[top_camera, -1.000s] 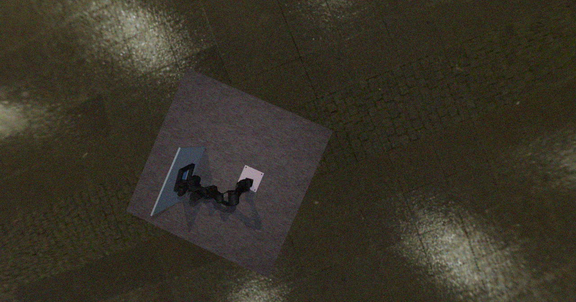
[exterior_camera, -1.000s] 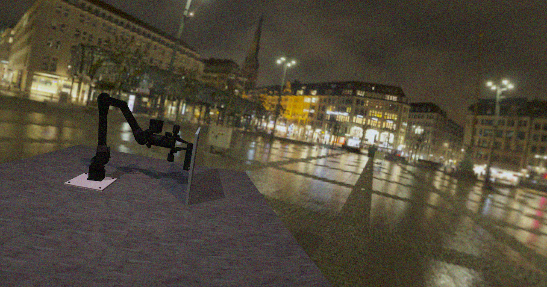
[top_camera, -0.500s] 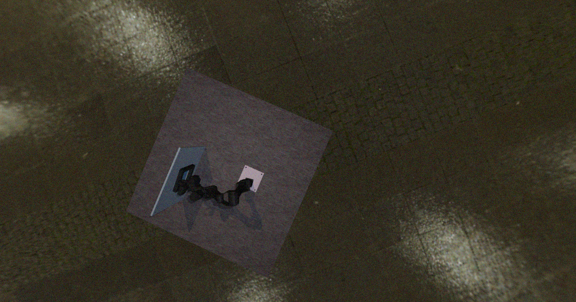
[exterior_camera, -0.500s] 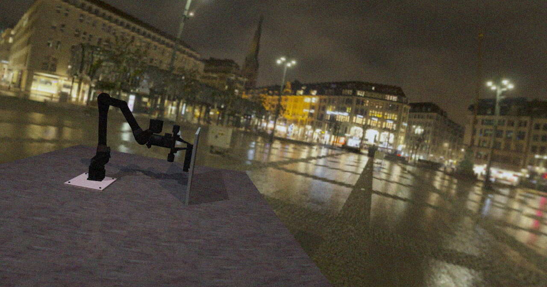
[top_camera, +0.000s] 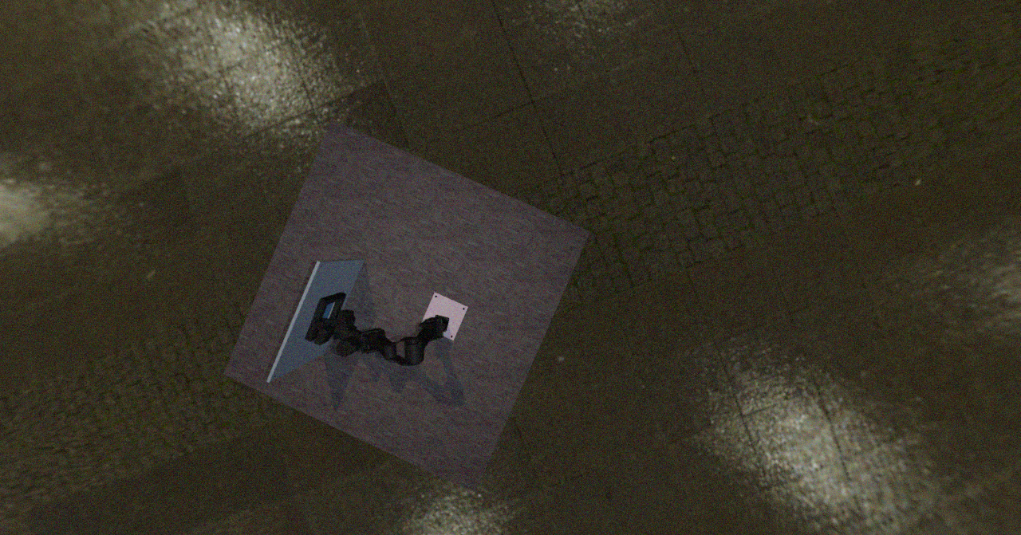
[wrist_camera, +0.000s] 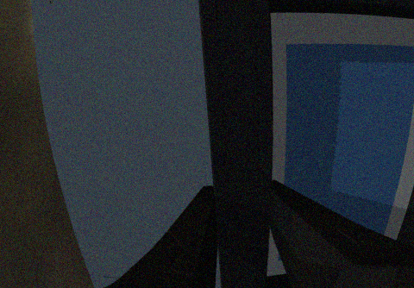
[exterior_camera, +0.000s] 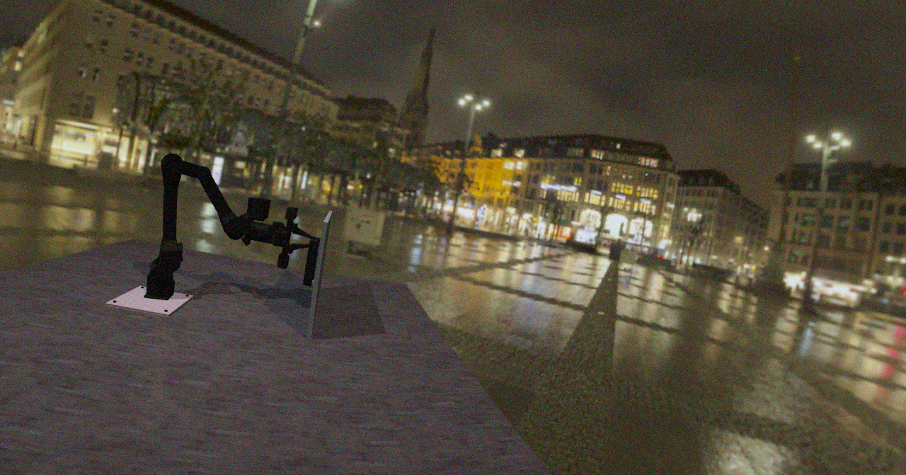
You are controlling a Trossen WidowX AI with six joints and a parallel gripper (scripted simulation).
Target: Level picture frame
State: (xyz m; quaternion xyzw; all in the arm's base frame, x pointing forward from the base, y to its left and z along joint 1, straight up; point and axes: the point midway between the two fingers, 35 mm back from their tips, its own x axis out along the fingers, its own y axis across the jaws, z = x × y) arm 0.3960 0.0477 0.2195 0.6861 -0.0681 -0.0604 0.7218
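The picture frame (top_camera: 333,297) (exterior_camera: 311,262) (wrist_camera: 236,87) has a black border, a white mat and a blue picture. It hangs on the upright grey wall panel (top_camera: 288,336) (exterior_camera: 320,275) (wrist_camera: 127,98). My gripper (top_camera: 325,323) (exterior_camera: 305,238) (wrist_camera: 240,193) reaches out level from the arm and is shut on one black bar of the frame. In the wrist view that bar runs up between the two dark fingers and leans slightly. The screw and the notched strip are hidden behind the frame.
The panel stands near one edge of a grey table (top_camera: 428,232) (exterior_camera: 190,377). The arm's base sits on a white plate (top_camera: 448,308) (exterior_camera: 129,301). Around the table lies dark wet paving.
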